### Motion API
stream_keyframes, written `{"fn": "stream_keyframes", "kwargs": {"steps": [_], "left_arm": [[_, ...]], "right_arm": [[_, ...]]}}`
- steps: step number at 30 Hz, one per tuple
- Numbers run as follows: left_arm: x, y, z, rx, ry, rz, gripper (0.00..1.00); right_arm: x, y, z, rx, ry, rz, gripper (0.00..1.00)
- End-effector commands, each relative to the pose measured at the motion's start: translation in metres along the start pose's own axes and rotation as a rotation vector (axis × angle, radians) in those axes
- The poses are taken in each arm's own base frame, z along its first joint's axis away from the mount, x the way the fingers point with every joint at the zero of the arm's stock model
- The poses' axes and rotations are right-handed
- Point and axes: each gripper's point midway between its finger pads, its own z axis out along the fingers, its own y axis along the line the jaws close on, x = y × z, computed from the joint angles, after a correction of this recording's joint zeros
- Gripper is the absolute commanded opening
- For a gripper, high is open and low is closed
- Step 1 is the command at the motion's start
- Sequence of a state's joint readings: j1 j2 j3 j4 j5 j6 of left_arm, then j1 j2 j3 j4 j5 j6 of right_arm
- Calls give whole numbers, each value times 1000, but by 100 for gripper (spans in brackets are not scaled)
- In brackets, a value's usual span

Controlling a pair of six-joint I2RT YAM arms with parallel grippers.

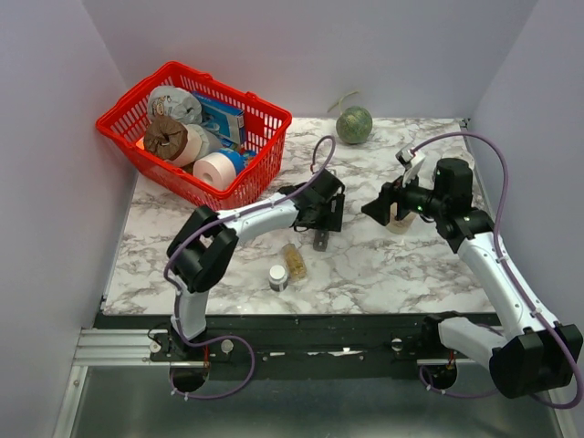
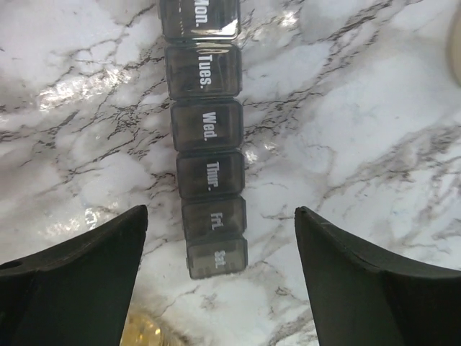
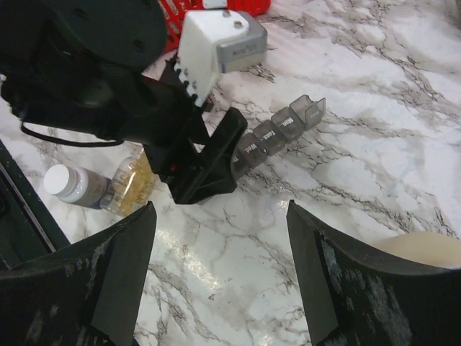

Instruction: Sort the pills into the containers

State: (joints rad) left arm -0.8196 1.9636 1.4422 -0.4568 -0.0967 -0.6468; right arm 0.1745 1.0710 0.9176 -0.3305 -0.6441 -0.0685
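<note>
Our left gripper [image 2: 220, 216] hangs wide open and empty, straddling the containers [image 2: 207, 124], whose far-end lid stands open. Our right gripper [image 3: 220, 209] gapes empty too. We see the pills [image 1: 294, 262] lying at the containers' seven o'clock.

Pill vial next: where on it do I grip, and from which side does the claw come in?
Take the pill vial across its barrel, nearer the far end, coming straight down from above. It lies on its side on the marble table, so its long sides are free to pinch; the white-capped bottle sits close by its near end. The open left claw looks closest.
</note>
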Motion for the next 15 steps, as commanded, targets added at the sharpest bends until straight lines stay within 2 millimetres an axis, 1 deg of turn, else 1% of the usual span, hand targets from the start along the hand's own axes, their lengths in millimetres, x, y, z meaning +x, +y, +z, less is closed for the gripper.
{"fn": "stream_keyframes", "kwargs": {"steps": [1,2,3,4,5,6,7,8,9,10,11,12,13,14,15], "left_arm": [[-44,-10,-76,95,-186,10,93],[-35,-2,-80,99,-181,30,93],[-48,-3,-107,139,-250,28,93],[-53,6,-117,140,-277,23,93],[-43,16,-121,138,-278,57,93],[-54,17,-152,169,-362,64,93],[-56,24,-164,164,-403,71,93],[-44,37,-166,147,-411,88,93],[-54,39,-199,174,-517,122,93],[-53,47,-208,163,-550,143,94],[-47,61,-211,135,-570,154,97],[-51,70,-237,114,-653,195,98],[-50,82,-244,78,-682,204,98],[-44,107,-263,-12,-744,232,99],[-38,116,-264,-41,-746,239,99]], "right_arm": [[-3,-7,0,26,3,0,82],[-2,-9,0,34,12,5,82],[-1,-11,1,43,18,10,82],[-1,-14,1,58,23,18,82],[-3,-14,0,64,29,20,82],[1,-16,4,56,54,33,82],[2,-15,5,48,65,36,82],[4,-14,7,32,85,45,82],[7,-8,13,8,110,42,82],[19,-12,23,20,164,47,82],[27,-9,28,25,207,46,82],[31,4,39,2,241,16,83],[45,-3,50,48,300,30,84],[55,10,69,41,353,31,85],[65,1,80,108,390,62,86]]}}
